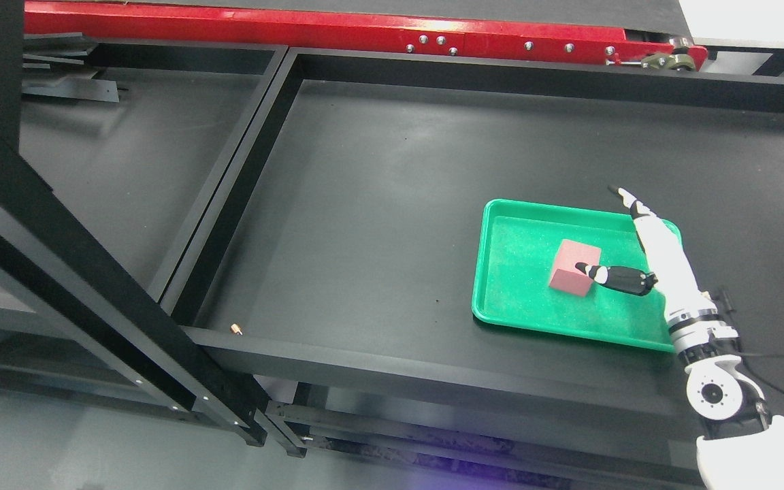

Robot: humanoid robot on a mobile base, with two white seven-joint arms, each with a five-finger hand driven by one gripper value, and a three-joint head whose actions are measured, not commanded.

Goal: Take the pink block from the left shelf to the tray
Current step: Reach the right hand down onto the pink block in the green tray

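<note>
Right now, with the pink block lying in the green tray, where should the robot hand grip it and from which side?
Grip the pink rectangular block across its two opposite upright side faces, reaching in level from the right. It rests flat on the green plastic tray with its top face clear, and the tray's raised rim has to be cleared on the way in. The right robot hand is already beside it, fingers spread, one dark fingertip at its right edge.

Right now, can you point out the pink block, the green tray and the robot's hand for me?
pink block [572, 272]: head view, on its top face.
green tray [501, 207]: head view, on its far left rim.
right hand [661, 252]: head view, on the white back of the hand.
</note>
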